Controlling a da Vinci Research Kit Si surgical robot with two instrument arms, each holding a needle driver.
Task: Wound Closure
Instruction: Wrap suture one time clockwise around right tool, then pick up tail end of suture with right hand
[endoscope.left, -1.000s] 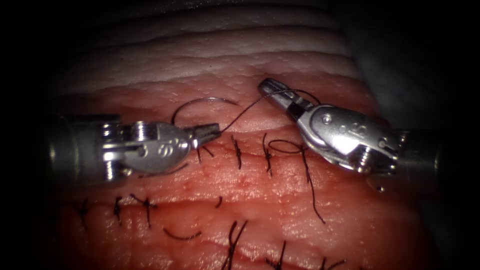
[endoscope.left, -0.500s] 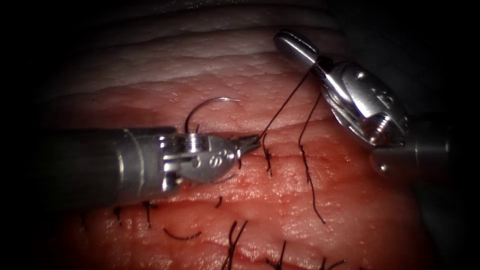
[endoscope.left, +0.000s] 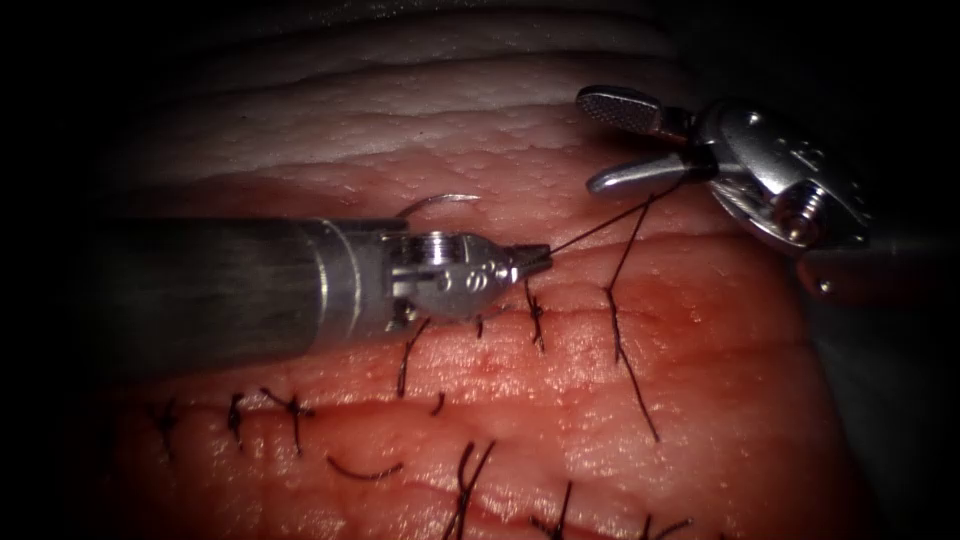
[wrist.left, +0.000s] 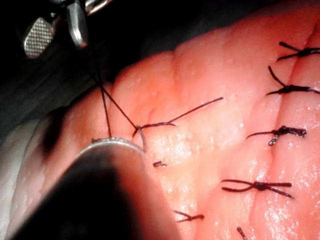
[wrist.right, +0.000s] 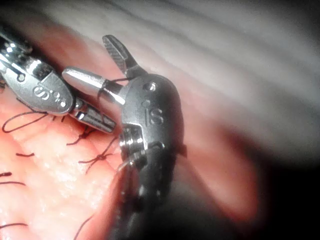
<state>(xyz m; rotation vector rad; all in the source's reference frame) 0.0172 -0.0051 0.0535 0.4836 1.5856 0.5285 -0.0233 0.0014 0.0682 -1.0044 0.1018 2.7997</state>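
Surgical training bench | pale-to-red layered slab of pork tissue (endoscope.left: 560, 130) on show | rows of dark knotted thread stitches (endoscope.left: 290, 408) just below the silver steel wristed tool (endoscope.left: 470, 280)

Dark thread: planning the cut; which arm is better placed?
Right, probably: the dark thread runs into the open jaws of the right tool, the only cutter. The left tool grips the thread; the curved steel needle is unheld.
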